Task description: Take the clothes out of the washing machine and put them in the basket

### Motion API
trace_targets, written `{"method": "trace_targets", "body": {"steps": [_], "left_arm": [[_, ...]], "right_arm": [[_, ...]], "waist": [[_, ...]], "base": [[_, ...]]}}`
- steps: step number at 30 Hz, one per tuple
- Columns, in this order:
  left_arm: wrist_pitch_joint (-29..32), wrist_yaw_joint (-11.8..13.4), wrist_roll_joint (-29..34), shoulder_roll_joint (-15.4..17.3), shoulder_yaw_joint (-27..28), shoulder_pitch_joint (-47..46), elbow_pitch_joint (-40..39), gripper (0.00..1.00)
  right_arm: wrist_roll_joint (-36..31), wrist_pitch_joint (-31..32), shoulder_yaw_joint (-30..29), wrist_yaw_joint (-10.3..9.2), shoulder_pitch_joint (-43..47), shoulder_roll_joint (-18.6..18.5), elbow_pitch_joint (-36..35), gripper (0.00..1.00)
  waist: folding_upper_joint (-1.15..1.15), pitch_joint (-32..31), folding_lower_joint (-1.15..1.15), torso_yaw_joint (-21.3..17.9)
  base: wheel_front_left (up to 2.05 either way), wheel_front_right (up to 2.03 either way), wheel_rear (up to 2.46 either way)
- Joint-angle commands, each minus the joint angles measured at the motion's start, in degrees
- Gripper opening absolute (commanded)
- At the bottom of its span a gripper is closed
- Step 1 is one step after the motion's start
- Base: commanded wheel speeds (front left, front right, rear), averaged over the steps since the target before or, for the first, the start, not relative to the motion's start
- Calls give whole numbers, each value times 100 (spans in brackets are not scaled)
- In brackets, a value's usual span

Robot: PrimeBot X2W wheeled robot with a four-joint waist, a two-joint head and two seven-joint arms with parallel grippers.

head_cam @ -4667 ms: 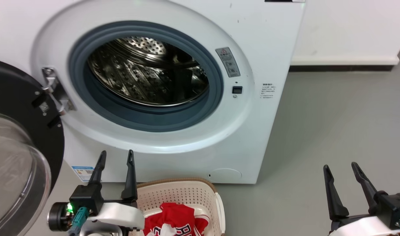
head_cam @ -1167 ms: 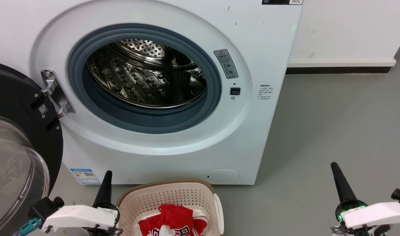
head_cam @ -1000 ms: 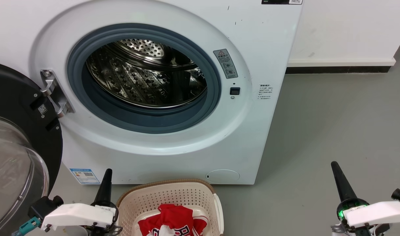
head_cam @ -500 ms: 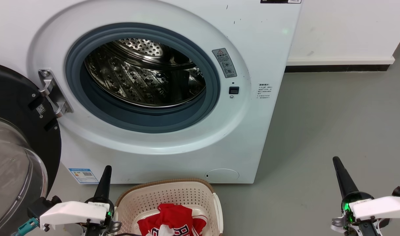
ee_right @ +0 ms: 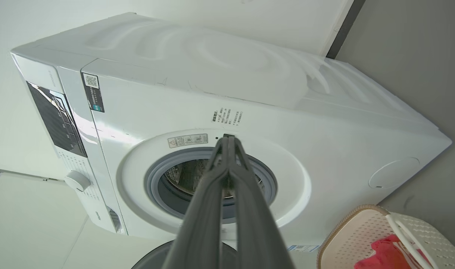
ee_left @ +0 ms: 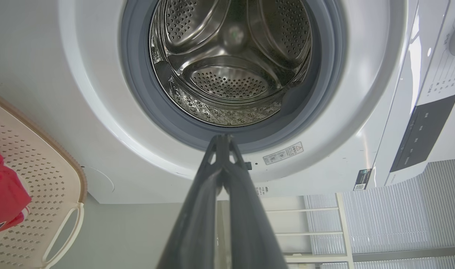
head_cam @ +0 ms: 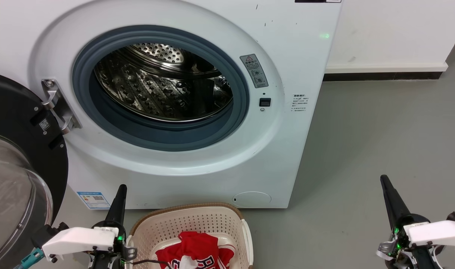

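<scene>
A grey floor [head_cam: 380, 130] runs back to a white wall [head_cam: 391, 30] with a dark skirting strip [head_cam: 384, 76] at its foot. The washing machine [head_cam: 298, 56] stands on this floor against the wall, taking up most of the head view's left and middle. Its black-framed glass door [head_cam: 11, 179] is swung wide open to the left on a metal hinge [head_cam: 57, 106]. Inside the grey-rimmed porthole [head_cam: 242, 101], the perforated steel drum [head_cam: 156, 89] shows its shiny wall and ribs. The basket [head_cam: 197, 220] sits on the floor just in front of the machine's base, below the porthole, its brown rim close to the white front panel. The clothes [head_cam: 197, 246], red with white panels and dark lettering, lie bunched in the bottom of the basket. The left gripper [head_cam: 121, 188] hangs just left of the basket, and its 2 fingers are pressed together with nothing between them, pointing up toward the machine. The right gripper [head_cam: 384, 181] is well apart over bare floor at the lower right, its 2 fingers likewise closed and empty. A small blue label [head_cam: 93, 200] sits low on the machine's front, near the left gripper's tips.
</scene>
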Motion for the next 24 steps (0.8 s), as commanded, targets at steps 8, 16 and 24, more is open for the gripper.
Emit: {"method": "trace_targets", "body": {"steps": [8, 16, 24], "left_arm": [[90, -69, -426, -17, 82, -158, 48, 0], [152, -114, -719, -32, 124, -199, 96, 0], [232, -158, -1075, -52, 180, -251, 150, 0]], "right_arm": [[451, 61, -47, 1, -208, 0, 110, 0], [755, 99, -77, 0, -272, 10, 192, 0], [1116, 146, -113, 0, -361, 24, 294, 0]], "waist": [[0, 13, 0, -14], [0, 24, 0, -25], [0, 38, 0, -40]], "base": [[0, 0, 0], [0, 0, 0], [0, 0, 0]]}}
